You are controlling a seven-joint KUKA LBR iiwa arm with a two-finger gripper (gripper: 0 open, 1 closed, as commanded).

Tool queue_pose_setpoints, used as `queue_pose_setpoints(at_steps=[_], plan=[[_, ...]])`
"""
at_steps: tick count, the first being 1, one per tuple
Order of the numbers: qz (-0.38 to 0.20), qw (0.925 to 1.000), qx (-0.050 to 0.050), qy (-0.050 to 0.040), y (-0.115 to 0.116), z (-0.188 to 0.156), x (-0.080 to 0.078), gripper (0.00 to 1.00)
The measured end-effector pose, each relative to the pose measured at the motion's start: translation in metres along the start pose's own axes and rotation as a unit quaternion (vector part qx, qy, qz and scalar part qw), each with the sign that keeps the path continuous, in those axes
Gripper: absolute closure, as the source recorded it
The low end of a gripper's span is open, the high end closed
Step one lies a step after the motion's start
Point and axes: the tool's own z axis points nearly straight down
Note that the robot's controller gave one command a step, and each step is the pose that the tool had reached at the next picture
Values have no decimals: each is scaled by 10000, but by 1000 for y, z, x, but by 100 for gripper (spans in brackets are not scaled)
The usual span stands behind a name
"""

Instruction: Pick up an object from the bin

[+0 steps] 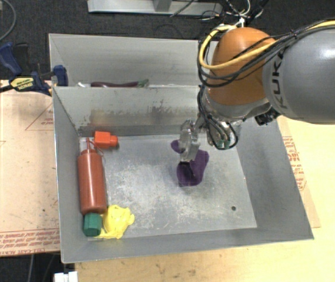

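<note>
The claw [186,148] is hanging low over the middle of the bin [156,216], meeting the top of a soft-looking purple lump [192,170] that is lying just right of centre. I cannot tell whether the claw is spread or pinching it. Along the left wall a reddish-brown cylinder [91,181] is lying, with an orange block [104,138] at its far end and a green block [91,224] and a crumpled yellow thing [117,220] at its near end.

Arm [308,69] from right, claw [187,156] downward.
</note>
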Motion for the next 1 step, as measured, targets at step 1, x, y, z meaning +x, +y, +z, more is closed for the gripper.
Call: queue_pose_setpoints(at_steps=[1], plan=[[1, 10000, 0, 0, 0, 0, 0, 100]])
